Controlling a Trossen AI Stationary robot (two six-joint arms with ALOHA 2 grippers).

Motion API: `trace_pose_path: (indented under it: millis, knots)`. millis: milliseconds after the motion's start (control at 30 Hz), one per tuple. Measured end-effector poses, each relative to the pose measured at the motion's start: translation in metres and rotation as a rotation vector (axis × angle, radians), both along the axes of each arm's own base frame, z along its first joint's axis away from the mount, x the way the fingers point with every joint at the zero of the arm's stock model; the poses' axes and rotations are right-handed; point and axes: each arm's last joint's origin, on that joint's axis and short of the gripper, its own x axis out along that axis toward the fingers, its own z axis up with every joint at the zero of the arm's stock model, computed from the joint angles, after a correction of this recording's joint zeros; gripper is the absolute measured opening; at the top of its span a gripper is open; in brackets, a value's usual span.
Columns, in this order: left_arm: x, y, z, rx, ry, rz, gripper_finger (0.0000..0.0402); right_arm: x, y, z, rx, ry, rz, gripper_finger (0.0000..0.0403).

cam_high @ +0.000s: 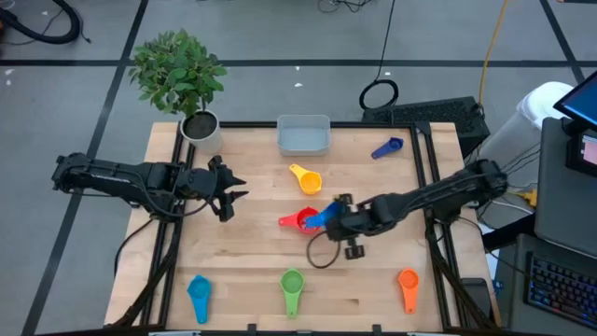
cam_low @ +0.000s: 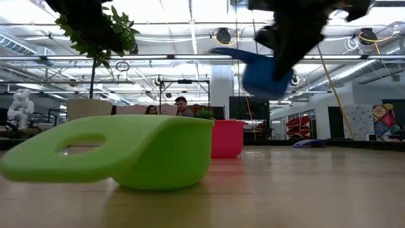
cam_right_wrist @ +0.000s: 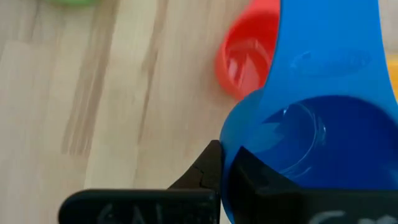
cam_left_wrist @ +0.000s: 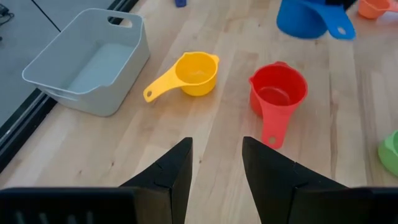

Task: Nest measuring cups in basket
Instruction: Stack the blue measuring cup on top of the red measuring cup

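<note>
On the wooden tabletop (cam_high: 252, 271) our left gripper (cam_high: 233, 194) hovers with fingers apart beside open boards; the pale grey-blue rectangular plastic basket (cam_high: 304, 135) sits at the far edge, and our right gripper (cam_high: 328, 217) holds fingers clamped on a dark blue plastic measuring cup (cam_high: 315, 219) above the red plastic measuring cup (cam_high: 298, 220).

On the pale wood-grain surface (cam_high: 252, 271) lie a red cup (cam_high: 297, 220), a yellow cup (cam_high: 306, 177), a green cup (cam_high: 292, 285), an orange cup (cam_high: 408, 283) and a light blue cup (cam_high: 199, 291). A dark blue cup (cam_high: 386, 148) lies by the pale grey-blue basket (cam_high: 304, 136). The black right claw (cam_high: 338, 222) grips a blue cup (cam_high: 319, 218); the left claw (cam_high: 229, 196) is black too.
</note>
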Motion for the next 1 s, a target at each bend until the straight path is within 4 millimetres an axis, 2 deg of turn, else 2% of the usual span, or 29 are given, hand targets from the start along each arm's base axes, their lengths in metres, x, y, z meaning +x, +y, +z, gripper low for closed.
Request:
trace_pose_path:
  millis: [133, 267, 500, 867, 1000]
  knots:
    - [-0.001, 0.000, -0.001, 0.001, 0.008, 0.000, 0.0145, 0.026, -0.003, -0.001, 0.029, -0.019, 0.047, 0.0000]
    - [-0.001, 0.000, -0.001, 0.002, 0.013, 0.000, 0.0145, 0.040, -0.009, -0.005, 0.066, -0.034, 0.066, 0.0000]
    - [-0.001, 0.000, -0.001, 0.002, 0.014, 0.000, 0.0145, 0.052, -0.020, -0.020, 0.105, -0.024, 0.072, 0.0000]
    - [-0.001, 0.000, -0.001, 0.008, 0.014, -0.004, 0.0145, 0.060, -0.025, -0.019, 0.145, -0.085, 0.076, 0.0000]
    - [0.000, 0.000, -0.001, 0.007, 0.010, -0.003, 0.0145, 0.065, -0.024, -0.029, 0.151, -0.068, 0.076, 0.0000]
